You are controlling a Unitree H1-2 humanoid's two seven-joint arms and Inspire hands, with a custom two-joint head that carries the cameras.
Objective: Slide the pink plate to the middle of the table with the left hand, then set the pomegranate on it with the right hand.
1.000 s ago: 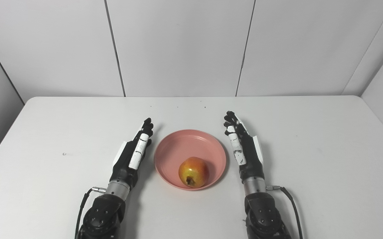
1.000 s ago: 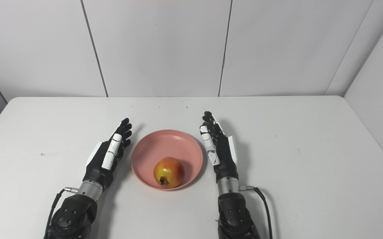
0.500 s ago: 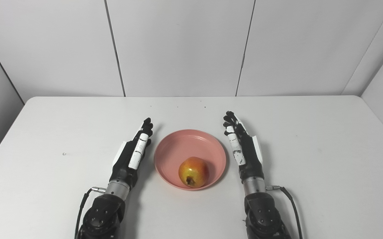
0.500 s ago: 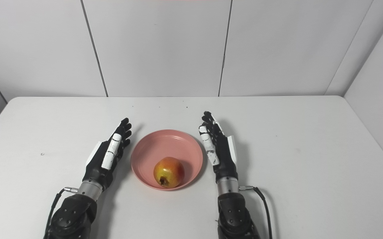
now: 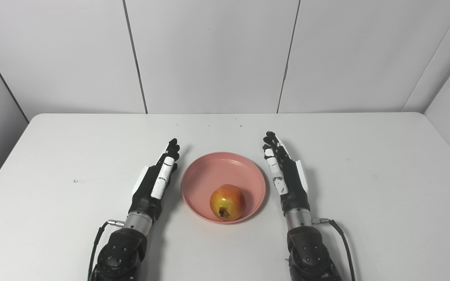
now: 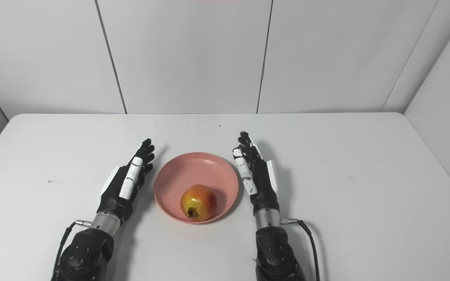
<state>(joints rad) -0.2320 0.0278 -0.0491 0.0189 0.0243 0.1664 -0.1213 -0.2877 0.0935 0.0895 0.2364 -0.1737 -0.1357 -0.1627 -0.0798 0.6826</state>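
You have the pomegranate (image 5: pixel 227 202) lying in the near part of the plate (image 5: pixel 214 170), which sits mid-table (image 5: pixel 365 156). Your left hand (image 5: pixel 155 180) and right hand (image 5: pixel 285 175) flank the plate, just beside its rim, fingers stretched out and holding nothing.

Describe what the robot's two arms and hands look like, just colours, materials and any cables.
Both hands, left hand and right hand, are black with white plates on the back and along one finger. Each joins a silver metal wrist ring, then a bulky black forearm with small round fasteners. A thin black cable runs from a plug at each wrist.
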